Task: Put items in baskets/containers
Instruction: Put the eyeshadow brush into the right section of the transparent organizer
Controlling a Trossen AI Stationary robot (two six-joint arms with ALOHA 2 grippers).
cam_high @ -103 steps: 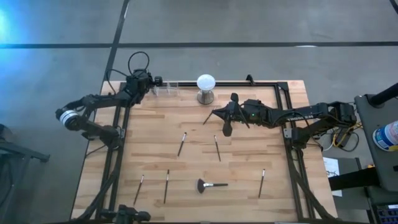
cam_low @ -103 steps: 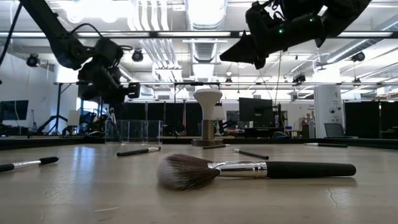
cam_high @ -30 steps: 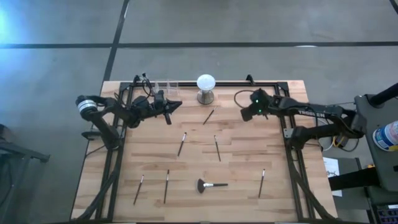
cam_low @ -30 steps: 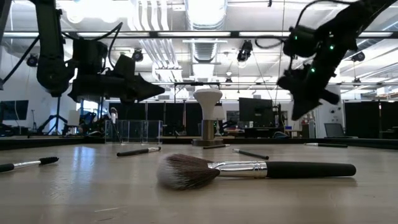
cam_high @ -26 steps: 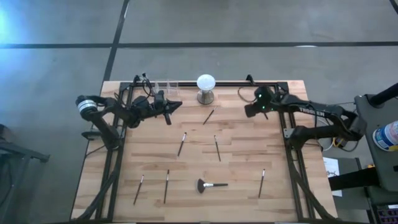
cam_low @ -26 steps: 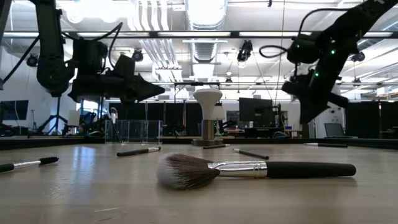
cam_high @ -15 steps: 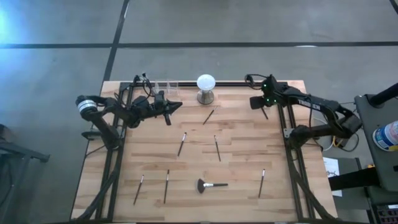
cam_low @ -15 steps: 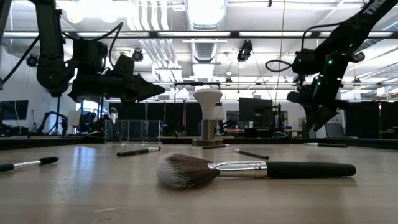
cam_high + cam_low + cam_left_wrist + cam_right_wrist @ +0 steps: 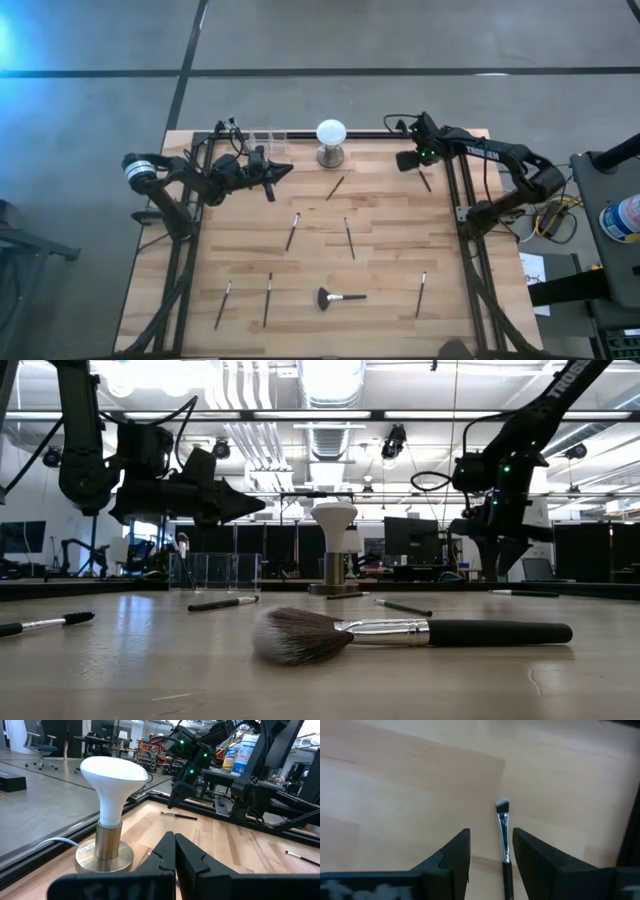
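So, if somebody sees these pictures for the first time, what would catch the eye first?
Probably the big fan-headed brush lying at the near edge of the table, and the white globe on its metal stand at the far edge. Then the right end effector, open and poised over a slim brush near the far right corner.

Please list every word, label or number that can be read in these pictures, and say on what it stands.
"TROSS...": white letters along the right arm, cut off at the picture's edge.
Sticker on the metal stand of the white globe: too small to read.
Label on the blue-and-white bottle: too blurred to read.
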